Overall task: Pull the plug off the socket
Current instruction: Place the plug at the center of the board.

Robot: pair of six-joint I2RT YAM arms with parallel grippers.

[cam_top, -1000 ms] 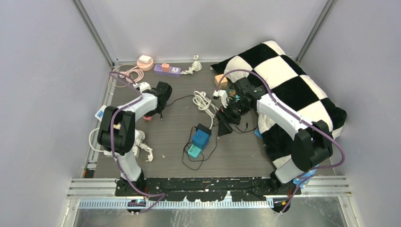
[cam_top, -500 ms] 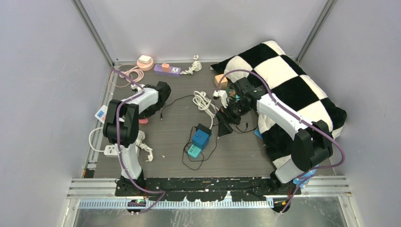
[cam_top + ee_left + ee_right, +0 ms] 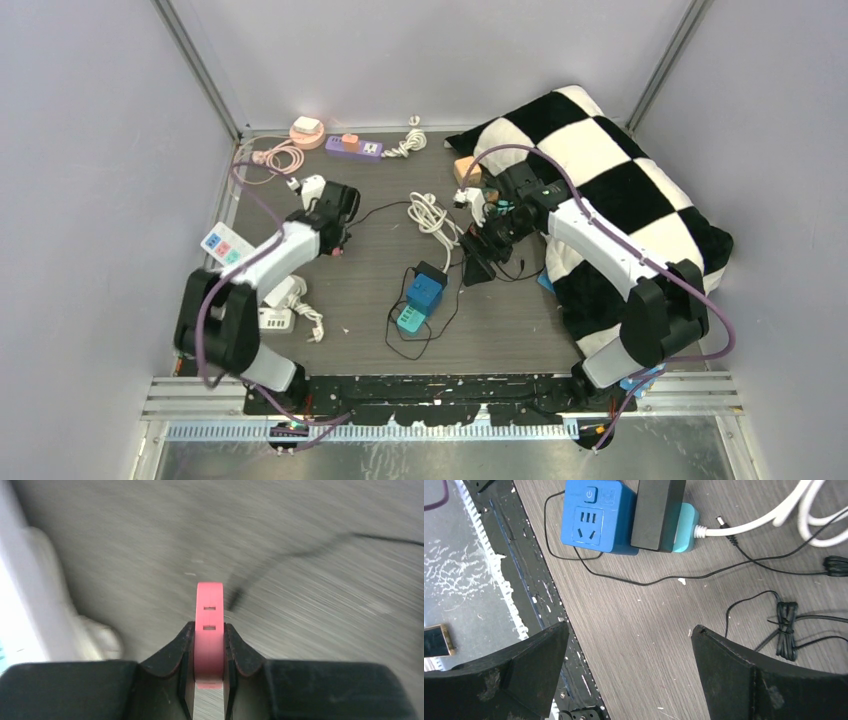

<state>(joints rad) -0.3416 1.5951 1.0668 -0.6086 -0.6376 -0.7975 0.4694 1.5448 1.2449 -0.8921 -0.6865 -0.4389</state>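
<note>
A blue socket cube (image 3: 423,293) (image 3: 599,517) lies mid-table, with a black plug (image 3: 432,272) (image 3: 656,512) seated against it beside a teal part (image 3: 685,526). My right gripper (image 3: 478,264) (image 3: 629,645) hovers just right of the cube, jaws wide open and nothing between them. Far to the left, my left gripper (image 3: 338,240) (image 3: 210,645) is shut on a flat pink piece (image 3: 209,625) with two slots, held above the table. A thin black cable end (image 3: 240,595) lies just beyond it.
A checkered pillow (image 3: 610,190) fills the right side. White coiled cable (image 3: 430,215) lies behind the cube. A purple power strip (image 3: 353,147) and pink cord (image 3: 285,155) sit at the back. White power strips (image 3: 225,243) (image 3: 275,318) lie at the left.
The left arm has swung: its elbow dropped toward the near left and the wrist shifted slightly back and right, still gripping the pink piece. The right arm has hardly moved.
</note>
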